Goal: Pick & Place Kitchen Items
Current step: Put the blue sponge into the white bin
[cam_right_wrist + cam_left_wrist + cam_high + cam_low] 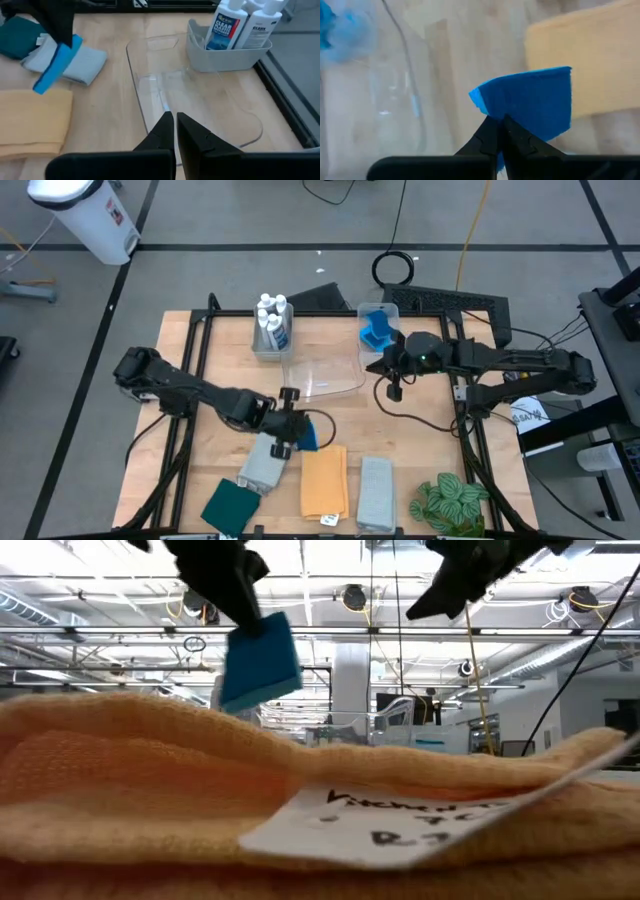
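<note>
Blue cloth (306, 432), folded, hanging clear of the table from the left gripper (287, 425), pinched at 1 edge between clenched fingers (490, 137), the rest drooping below and tilting, as seen in the low view (260, 662) and the right wrist view (57, 65). Sitting over the near-middle of the table, just above the grey cloth (264, 465) and beside the orange cloth (324, 480). Lying farther from that grip, toward the back of the table: clear plastic bin (322, 372), wide and shallow, empty as far as can be told, and judged the likeliest place for this cloth; long axis of the bin running across the table, so carrying straight away from the near edge looks enough. Left arm holding it, so plainly the nearer one; right gripper (396, 385) hovering beside the far right edge of that clear bin, fingers (167, 131) clamped together on nothing, close enough to crowd the approach if both arms reach in. Standing around: grey bin (272, 340) with 3 or 4 white bottles (272, 315) behind the clear bin, another small bin with blue sponges (377, 328) to its right, dark green cloth (230, 505) at the near left corner, 2nd grey cloth (376, 492) right of the orange one, leafy plant (450, 502) at the near right. Nothing lying between the held cloth and the clear bin.
</note>
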Action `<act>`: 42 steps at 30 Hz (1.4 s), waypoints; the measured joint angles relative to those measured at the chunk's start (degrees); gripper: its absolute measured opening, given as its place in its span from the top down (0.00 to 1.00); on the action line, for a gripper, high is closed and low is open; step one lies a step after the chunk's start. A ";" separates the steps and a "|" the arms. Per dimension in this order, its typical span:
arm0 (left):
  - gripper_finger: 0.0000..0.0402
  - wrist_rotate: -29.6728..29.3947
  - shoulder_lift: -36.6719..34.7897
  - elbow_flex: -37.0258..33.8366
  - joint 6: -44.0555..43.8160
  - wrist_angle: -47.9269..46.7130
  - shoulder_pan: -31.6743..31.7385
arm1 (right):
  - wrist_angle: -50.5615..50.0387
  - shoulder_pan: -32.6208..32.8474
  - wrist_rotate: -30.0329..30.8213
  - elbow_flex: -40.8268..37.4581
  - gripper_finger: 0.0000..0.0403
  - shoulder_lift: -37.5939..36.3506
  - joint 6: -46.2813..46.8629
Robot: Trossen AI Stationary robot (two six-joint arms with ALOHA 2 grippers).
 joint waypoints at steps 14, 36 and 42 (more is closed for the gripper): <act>0.98 -5.63 0.13 0.68 13.25 4.60 12.67 | 35.62 -0.16 -5.15 -18.13 0.60 4.81 0.40; 0.99 -5.95 0.11 0.68 20.51 10.39 15.87 | 48.84 -1.91 -11.63 -4.84 0.36 28.11 9.09; 0.98 -6.02 0.11 0.68 20.12 10.32 15.60 | 48.23 -2.56 -12.82 -3.05 0.40 30.55 10.35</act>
